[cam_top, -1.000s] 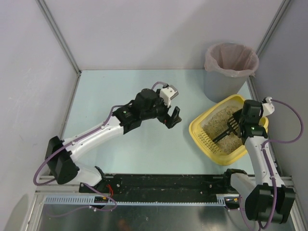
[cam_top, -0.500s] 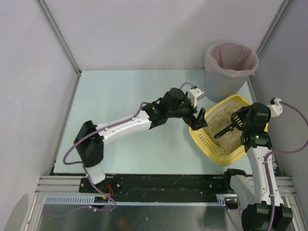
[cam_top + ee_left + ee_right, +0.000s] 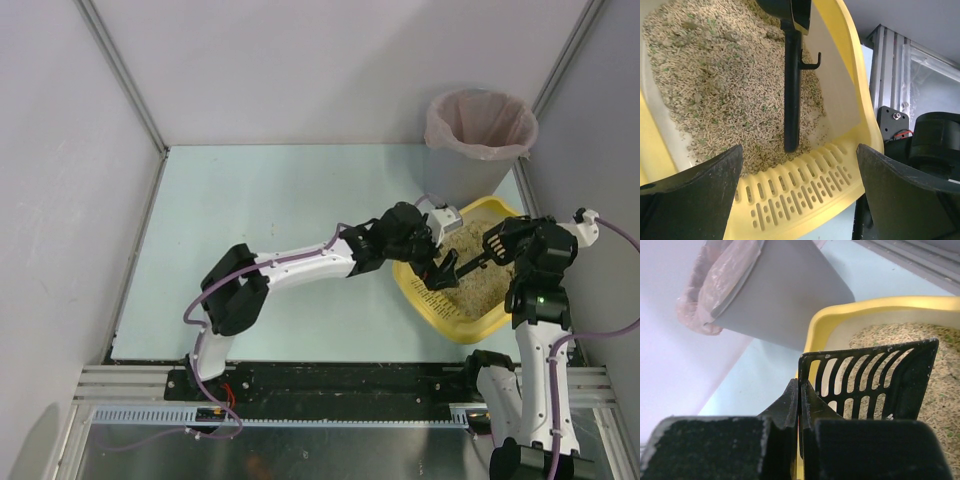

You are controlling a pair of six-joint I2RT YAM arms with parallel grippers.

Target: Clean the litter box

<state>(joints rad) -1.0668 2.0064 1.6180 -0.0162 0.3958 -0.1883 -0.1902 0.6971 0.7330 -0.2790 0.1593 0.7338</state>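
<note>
From above: shows the litter box [image 3: 466,331] at the right of the table [image 3: 260,220], just in front of the pink-lined grey bin [image 3: 480,165]. Clamps the black scoop [image 3: 465,270] over the litter [image 3: 482,290] with the right gripper [image 3: 497,245]; poses the left gripper [image 3: 440,268] at the box's left rim, close by the scoop's handle

Left wrist: spreads fingers [image 3: 695,200] wide either side of the box's slotted lip, nothing between them; looks straight at the handle, tip down at the litter

Right wrist: pinches fingers [image 3: 715,445] tight on a thin black edge beside the scoop's slotted head, bin beyond

Reads as a regrasp before scooping, probably passing the handle leftward. Next calls for easing the open fingers around the handle, closing firmly, only then releasing on the right
</note>
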